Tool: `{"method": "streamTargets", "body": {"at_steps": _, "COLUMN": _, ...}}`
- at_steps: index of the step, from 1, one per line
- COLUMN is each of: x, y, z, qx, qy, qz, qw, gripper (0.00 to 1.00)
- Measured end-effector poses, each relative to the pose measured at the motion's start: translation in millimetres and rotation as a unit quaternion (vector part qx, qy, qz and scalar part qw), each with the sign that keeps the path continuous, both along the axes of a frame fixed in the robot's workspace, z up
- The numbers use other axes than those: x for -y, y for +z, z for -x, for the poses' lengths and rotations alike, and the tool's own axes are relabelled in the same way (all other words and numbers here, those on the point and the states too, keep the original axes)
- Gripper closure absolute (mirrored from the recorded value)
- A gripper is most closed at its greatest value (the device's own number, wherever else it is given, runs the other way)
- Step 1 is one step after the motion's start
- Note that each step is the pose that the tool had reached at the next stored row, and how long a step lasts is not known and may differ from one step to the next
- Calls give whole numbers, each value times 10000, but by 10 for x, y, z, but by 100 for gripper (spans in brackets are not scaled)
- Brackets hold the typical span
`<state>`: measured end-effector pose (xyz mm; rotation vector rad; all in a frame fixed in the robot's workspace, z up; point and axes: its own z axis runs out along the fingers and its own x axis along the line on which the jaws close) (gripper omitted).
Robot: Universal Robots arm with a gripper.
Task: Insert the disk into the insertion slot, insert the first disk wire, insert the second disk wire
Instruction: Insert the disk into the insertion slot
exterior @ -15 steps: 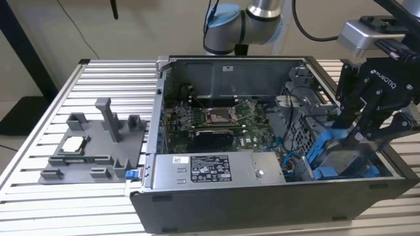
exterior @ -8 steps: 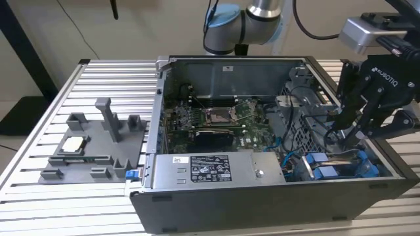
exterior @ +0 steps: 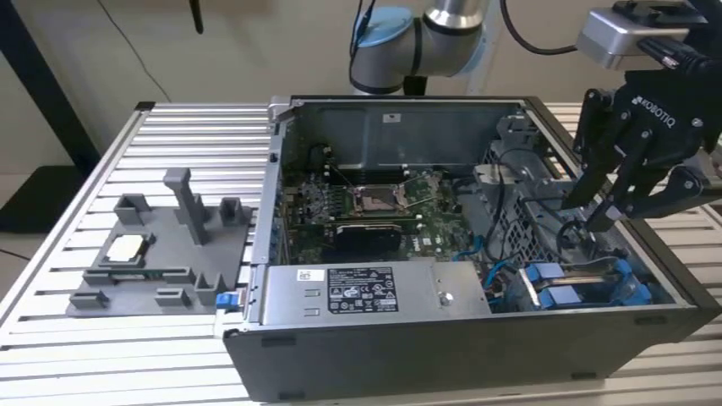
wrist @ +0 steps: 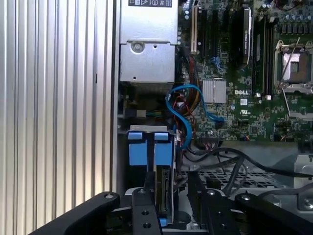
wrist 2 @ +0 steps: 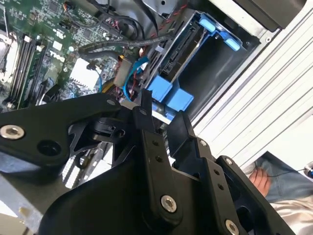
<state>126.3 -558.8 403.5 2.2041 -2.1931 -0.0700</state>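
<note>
Released and empty, the gripper (exterior: 587, 216) straddles the disk (wrist: 164, 188) in the insertion slot (wrist 2: 215, 68); its spread fingers could snag the blue cable (wrist: 188, 86).

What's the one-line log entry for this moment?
hand: open, empty, above disk | disk: sitting in insertion slot | blue cable: loops beside slot, connection unclear

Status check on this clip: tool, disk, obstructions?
Tool open, above the insertion slot. Disk on edge in the slot. Blue cable looped beside it.
</note>
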Motion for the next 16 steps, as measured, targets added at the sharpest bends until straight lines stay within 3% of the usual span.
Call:
{"method": "streamTargets", "body": {"at_steps": 4, "x": -106, "y": 0, "z": 0, "qx": 9, "qy": 0, "qz": 0, "qw": 10000, "gripper": 60}}
{"method": "streamTargets", "body": {"at_steps": 12, "x": -192, "y": -17, "z": -25, "qx": 42, "qy": 24, "qz": 0, "qw": 10000, "gripper": 60}}
{"method": "streamTargets", "body": {"at_steps": 16, "x": -242, "y": -44, "z": -35, "qx": 75, "qy": 43, "qz": 0, "qw": 10000, "gripper": 60}}
